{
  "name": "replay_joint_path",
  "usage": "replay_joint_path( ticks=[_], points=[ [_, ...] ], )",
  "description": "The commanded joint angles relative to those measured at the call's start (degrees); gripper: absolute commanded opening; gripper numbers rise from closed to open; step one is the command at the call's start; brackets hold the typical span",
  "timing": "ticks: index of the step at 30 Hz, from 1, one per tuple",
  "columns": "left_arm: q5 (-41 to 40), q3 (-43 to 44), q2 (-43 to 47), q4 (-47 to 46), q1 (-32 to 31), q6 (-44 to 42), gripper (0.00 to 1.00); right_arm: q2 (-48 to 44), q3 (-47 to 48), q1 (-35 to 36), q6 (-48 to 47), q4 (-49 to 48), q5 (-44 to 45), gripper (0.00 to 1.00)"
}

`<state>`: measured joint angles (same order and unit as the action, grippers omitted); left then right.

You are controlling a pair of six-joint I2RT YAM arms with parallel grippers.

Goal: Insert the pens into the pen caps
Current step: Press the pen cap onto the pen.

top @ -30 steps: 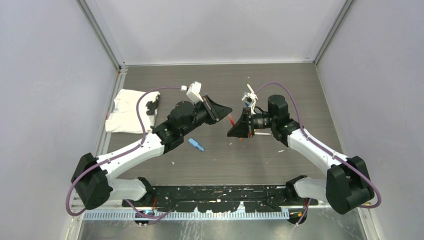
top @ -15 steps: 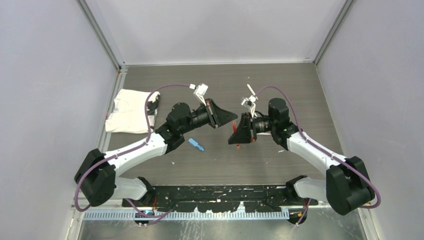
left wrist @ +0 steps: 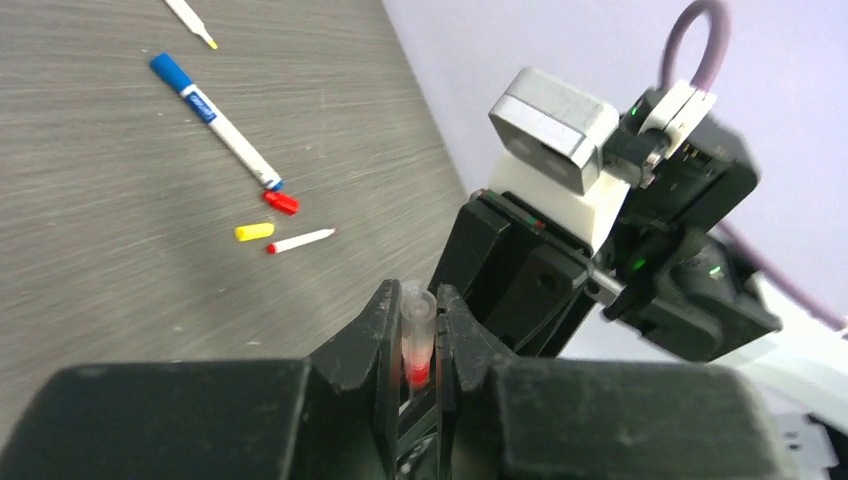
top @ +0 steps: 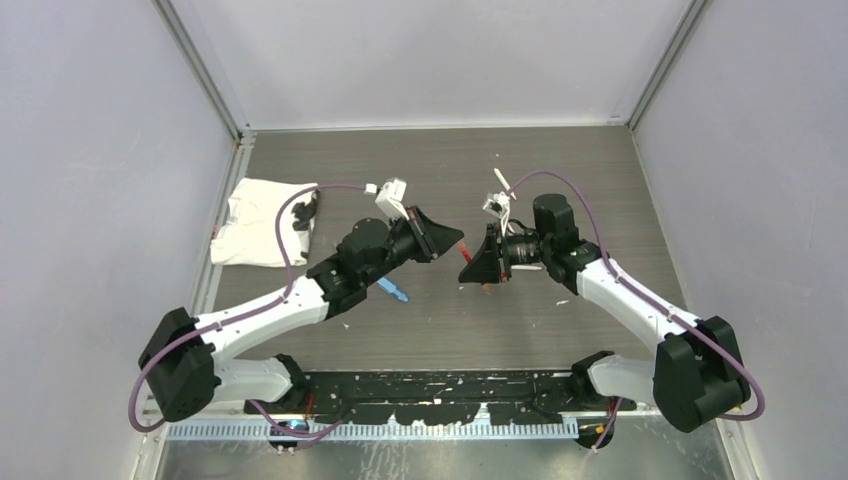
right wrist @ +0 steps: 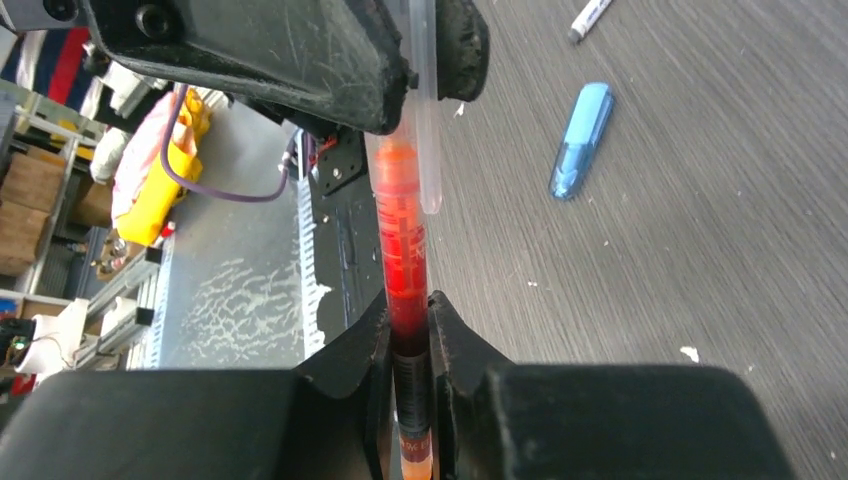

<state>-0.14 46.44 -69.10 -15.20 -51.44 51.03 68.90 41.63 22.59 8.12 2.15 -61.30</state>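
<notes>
My left gripper (left wrist: 418,300) is shut on a clear pen cap (left wrist: 418,335) with red showing inside it. My right gripper (right wrist: 409,310) is shut on a red pen (right wrist: 400,250), which points up at the left fingers (right wrist: 300,60). The pen's tip reaches the clear cap (right wrist: 425,150) held there, but how far in it sits is hidden. In the top view the left gripper (top: 452,242) and the right gripper (top: 470,268) meet nose to nose above mid-table. A blue-capped pen (left wrist: 215,110), a red cap (left wrist: 281,202), a yellow cap (left wrist: 254,232) and a short red-tipped pen (left wrist: 300,241) lie on the table.
A light-blue oblong piece (top: 393,290) lies under the left arm, also seen on the table as the same light-blue piece (right wrist: 581,140). A white cloth (top: 258,222) sits at the far left by the wall. Another pen (left wrist: 190,20) lies further back. Grey walls close in three sides.
The left arm has swung and lowered its gripper toward the right gripper, closing the gap. The right gripper shifted slightly. Both grips are unchanged.
</notes>
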Motion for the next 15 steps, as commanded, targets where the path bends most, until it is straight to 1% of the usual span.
replay_joint_path(
  ticks=[1,2,3,4,5,6,7,8,9,10,11,12,13,14,15],
  points=[
    [16.75,-5.19,-3.6,-9.77,-6.98,14.77,0.01,-0.43,-0.66,-2.21,14.52,-32.78,3.23,0.01],
    [18.28,-5.46,-4.27,-11.88,-6.95,16.77,0.0,-0.28,-1.88,-2.25,18.09,-37.85,2.04,0.01],
    [19.78,-5.86,-4.86,-13.88,-6.96,18.94,0.01,-0.37,-1.97,-2.23,19.51,-39.45,1.32,0.01],
    [21.21,-6.15,-5.12,-14.82,-6.92,20.56,0.01,-0.69,-1.85,-2.42,19.48,-38.98,1.78,0.01],
    [21.69,-5.77,-4.8,-12.14,-6.92,20.3,0.01,-0.93,-0.93,-2.6,17.72,-35.08,3.57,0.01],
    [21.29,-4.09,-3.66,-3.94,-7.39,17.0,0.0,-1.25,1.41,-2.73,12.01,-24.39,7.51,0.01],
    [17.6,-1.36,-2.09,6.71,-8.79,10.98,0.0,-1.22,4.41,-2.77,5.38,-13.55,11.49,0.01],
    [8.16,2.24,-0.83,20.22,-11.02,4.42,0.01,-1.15,5.29,-2.76,2.71,-10.31,13.31,0.01],
    [3.13,4.77,-0.41,27.31,-13.14,-0.73,0.01,-1.19,4.15,-2.81,5.57,-13.99,11.23,0.01],
    [3.17,4.57,-0.09,27.38,-13.71,-2.72,0.0,-1.13,2.65,-2.81,9.64,-19.88,7.3,0.01],
    [6.77,1.27,0.38,20.32,-13.61,-1.76,0.0,-0.56,0.46,-2.7,16.24,-29.98,4.1,0.01],
    [11.53,-2.51,0.44,11.57,-13.12,0.84,0.0,-0.4,-1.61,-2.57,20.4,-38.4,3.0,0.01],
    [16.35,-5.21,-0.36,3.11,-12.3,4.12,0.01,-0.44,-1.9,-2.62,20.22,-39.82,3.32,0.01],
    [19.86,-6.49,-1.35,-1.19,-11.39,7.05,0.01,-0.72,-0.39,-2.84,15.19,-32.82,5.4,0.01],
    [21.37,-7.02,-1.99,-3.26,-10.98,8.29,0.0,-0.64,1.95,-2.98,9.35,-22.85,7.73,0.01]
  ],
)
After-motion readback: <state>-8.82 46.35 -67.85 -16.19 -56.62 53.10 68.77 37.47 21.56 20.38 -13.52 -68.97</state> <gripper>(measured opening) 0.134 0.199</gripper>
